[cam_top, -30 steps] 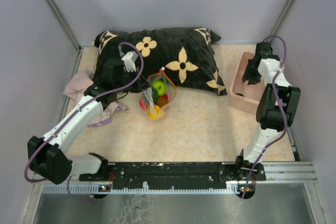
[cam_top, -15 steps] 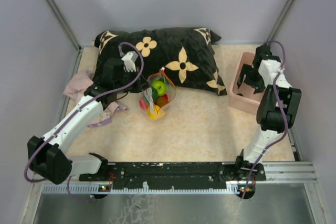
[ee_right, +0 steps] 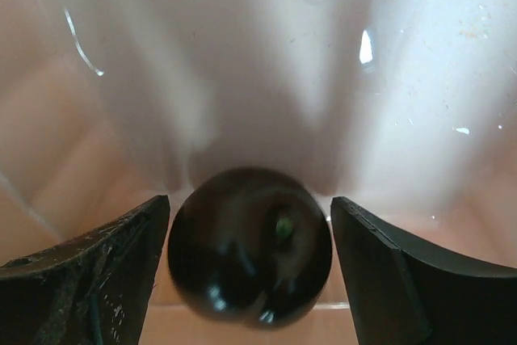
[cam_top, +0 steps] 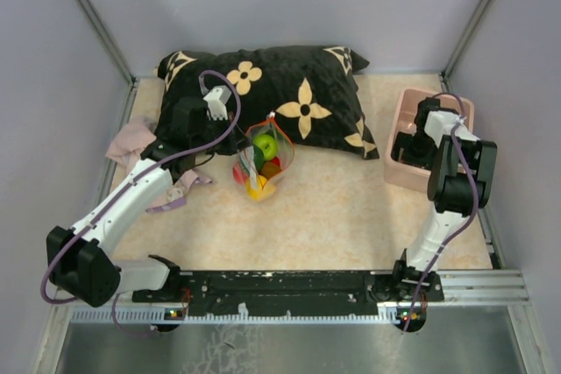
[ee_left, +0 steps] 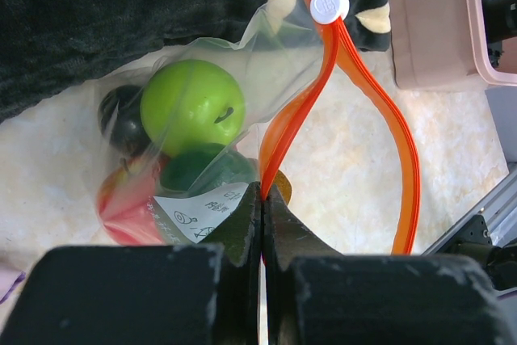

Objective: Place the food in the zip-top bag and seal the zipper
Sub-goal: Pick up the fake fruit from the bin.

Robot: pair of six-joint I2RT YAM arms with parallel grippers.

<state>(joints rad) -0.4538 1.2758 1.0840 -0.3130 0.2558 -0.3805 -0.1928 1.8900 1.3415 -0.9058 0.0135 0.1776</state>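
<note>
My left gripper [ee_left: 262, 199] is pinched tight on the orange zipper [ee_left: 361, 70] of the zip-top bag [cam_top: 261, 165]. The bag lies just near the pillow [cam_top: 289, 94] and has food [ee_left: 192, 107] in it. My right gripper [ee_right: 249, 209] is spread wide in the pink bin [cam_top: 405, 104] at far right, straddling a dark fruit [ee_right: 250, 260].

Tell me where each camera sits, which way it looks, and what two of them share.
Top view: above and behind the arms, looking down on the table; both arms show.
Left wrist: behind the left gripper, shut on the zipper, facing the bag.
Right wrist: inside the pink bin, looking down at a dark fruit between the open right gripper.
Shared: top and left wrist both show bag, pillow and bin.
</note>
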